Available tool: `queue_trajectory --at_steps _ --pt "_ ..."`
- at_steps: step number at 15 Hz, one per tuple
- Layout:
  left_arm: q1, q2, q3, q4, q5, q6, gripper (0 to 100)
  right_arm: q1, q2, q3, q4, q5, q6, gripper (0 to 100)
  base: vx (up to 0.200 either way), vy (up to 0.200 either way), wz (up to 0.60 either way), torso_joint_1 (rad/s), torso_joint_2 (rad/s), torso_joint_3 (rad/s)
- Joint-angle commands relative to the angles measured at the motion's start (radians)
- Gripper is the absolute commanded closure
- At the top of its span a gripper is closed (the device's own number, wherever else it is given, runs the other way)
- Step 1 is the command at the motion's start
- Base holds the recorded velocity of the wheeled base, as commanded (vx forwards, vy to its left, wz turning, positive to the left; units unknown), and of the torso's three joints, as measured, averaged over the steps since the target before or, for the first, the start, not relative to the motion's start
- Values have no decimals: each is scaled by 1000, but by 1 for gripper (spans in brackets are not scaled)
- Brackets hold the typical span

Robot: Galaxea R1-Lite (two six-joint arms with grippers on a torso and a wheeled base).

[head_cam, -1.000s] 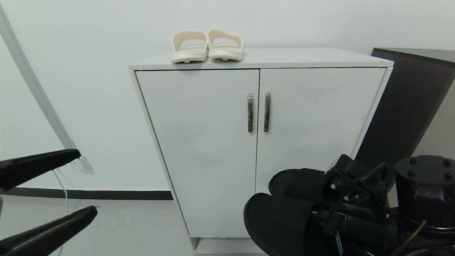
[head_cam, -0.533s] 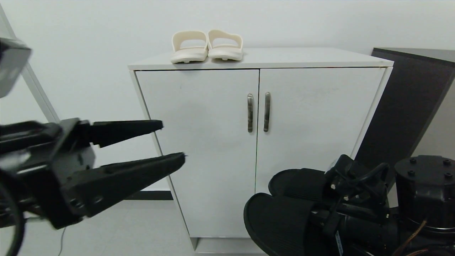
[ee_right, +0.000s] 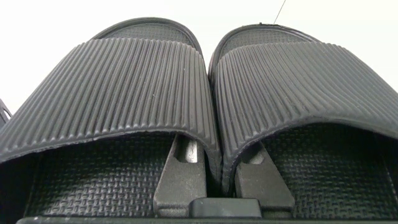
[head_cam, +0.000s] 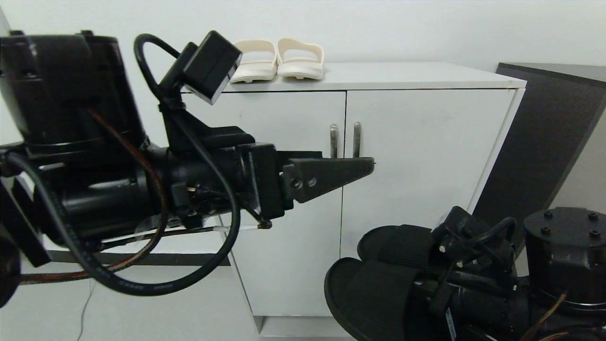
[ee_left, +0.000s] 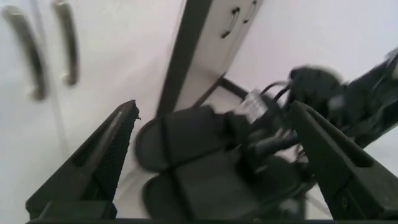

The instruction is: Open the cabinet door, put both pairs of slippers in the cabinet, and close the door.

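Left pincer (head_cam: pixel 367 165) horizontal, spread, before door handles (head_cam: pixel 356 137).

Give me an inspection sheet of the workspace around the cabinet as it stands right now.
Surface: cabinet top carries the cream slippers near its left end.
Job's things: doors both shut, handles side by side; black slippers held low before the right door.
Clutter: nothing seen.
Claws: left claw open, level with the handles; right claw shut on the black slippers.
Cables: thin wire hangs by the wall, left of the cabinet.
Surroundings: white wall, dark panel right of the cabinet, black baseboard.
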Motion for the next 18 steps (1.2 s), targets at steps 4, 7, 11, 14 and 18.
queue_trajectory --at_steps 4,7,11,14,18 --pt "-15 184 -149 1 2 -53 0 1 3 1 0 0 1 100 0 0 0 0 0 0" --pt "-15 247 -209 1 17 -56 0 1 7 1 1 2 1 100 0 0 0 0 0 0" --pt "-15 337 -313 7 146 -59 0 1 17 1 0 0 1 100 0 0 0 0 0 0" --pt "-4 366 -335 8 177 -59 0 1 17 0 0 0 0 100 0 0 0 0 0 0" --pt "29 385 -345 10 177 -59 0 1 26 1 0 0 0 100 0 0 0 0 0 0"
